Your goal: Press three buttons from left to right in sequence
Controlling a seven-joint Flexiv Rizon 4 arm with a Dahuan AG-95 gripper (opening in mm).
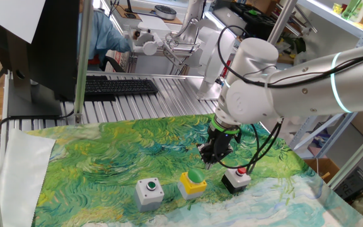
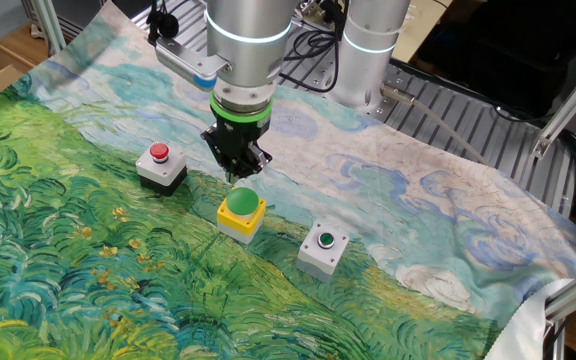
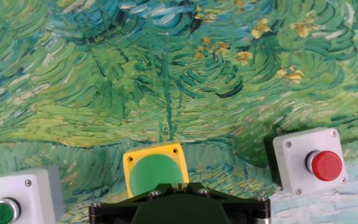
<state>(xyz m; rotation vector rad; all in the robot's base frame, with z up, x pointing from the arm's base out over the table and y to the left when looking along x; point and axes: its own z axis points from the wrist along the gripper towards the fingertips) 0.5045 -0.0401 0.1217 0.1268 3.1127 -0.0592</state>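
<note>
Three button boxes stand in a row on the painted cloth. The grey box with a small green button (image 1: 149, 191) is at the left, the yellow box with a green dome (image 1: 193, 181) in the middle, and the black box with a red button (image 1: 236, 178) at the right. My gripper (image 1: 211, 156) points down, just above and slightly behind the yellow box (image 2: 241, 212), with its fingers shut together and empty. In the hand view the fingertips (image 3: 169, 186) meet over the green dome (image 3: 156, 171), with the grey box (image 3: 14, 199) to the left and the red-button box (image 3: 309, 163) to the right.
The buttons sit on a green and blue painted cloth (image 1: 118, 151) near its middle. Behind it on the slatted metal table are a black keyboard (image 1: 118, 86) and a monitor (image 1: 36, 44). A second arm's base (image 2: 368, 50) stands at the back.
</note>
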